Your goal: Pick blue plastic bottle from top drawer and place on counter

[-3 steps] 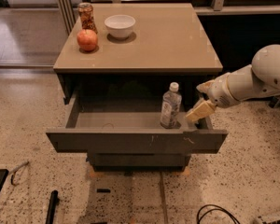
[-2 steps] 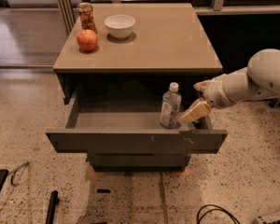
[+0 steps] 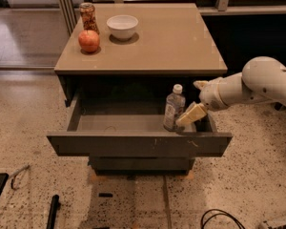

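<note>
The blue plastic bottle [image 3: 173, 107] stands upright inside the open top drawer [image 3: 138, 143], at its right end, with its white cap just below the counter edge. My gripper [image 3: 189, 115] reaches in from the right, low in the drawer and right beside the bottle's lower half, touching or nearly touching it. The white arm [image 3: 257, 86] stretches in from the right edge. The tan counter [image 3: 167, 39] lies above the drawer.
On the counter's far left stand a red apple [image 3: 88, 40], a red-patterned can [image 3: 88, 16] and a white bowl [image 3: 122, 26]. A narrower lower drawer front [image 3: 140, 165] sits below. Dark objects and a cable lie on the speckled floor [image 3: 33, 175].
My gripper and arm have shifted a little left, closer to the bottle. The bottle stands where it was.
</note>
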`<state>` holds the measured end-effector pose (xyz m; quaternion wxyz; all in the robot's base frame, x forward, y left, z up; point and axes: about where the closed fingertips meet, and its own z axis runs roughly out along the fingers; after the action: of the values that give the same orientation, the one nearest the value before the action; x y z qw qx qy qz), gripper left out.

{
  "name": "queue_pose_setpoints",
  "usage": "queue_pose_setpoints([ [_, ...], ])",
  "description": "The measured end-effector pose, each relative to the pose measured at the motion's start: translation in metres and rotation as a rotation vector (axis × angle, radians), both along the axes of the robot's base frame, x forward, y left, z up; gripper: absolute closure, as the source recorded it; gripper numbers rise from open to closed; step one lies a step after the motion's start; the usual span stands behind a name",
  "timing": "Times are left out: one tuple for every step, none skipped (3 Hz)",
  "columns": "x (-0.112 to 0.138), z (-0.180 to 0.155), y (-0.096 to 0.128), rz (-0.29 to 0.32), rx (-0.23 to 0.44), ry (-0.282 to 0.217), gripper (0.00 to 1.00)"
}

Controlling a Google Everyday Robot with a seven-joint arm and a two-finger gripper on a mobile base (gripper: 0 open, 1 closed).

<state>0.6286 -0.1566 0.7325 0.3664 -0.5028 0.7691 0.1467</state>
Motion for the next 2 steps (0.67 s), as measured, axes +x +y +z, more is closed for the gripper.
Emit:
queue_pose_setpoints([
  [0.016,-0.015,0.008,-0.015,0.015,0.004,0.10],
  [0.030,-0.027,0.014,-0.032,0.026,0.009,0.17],
])
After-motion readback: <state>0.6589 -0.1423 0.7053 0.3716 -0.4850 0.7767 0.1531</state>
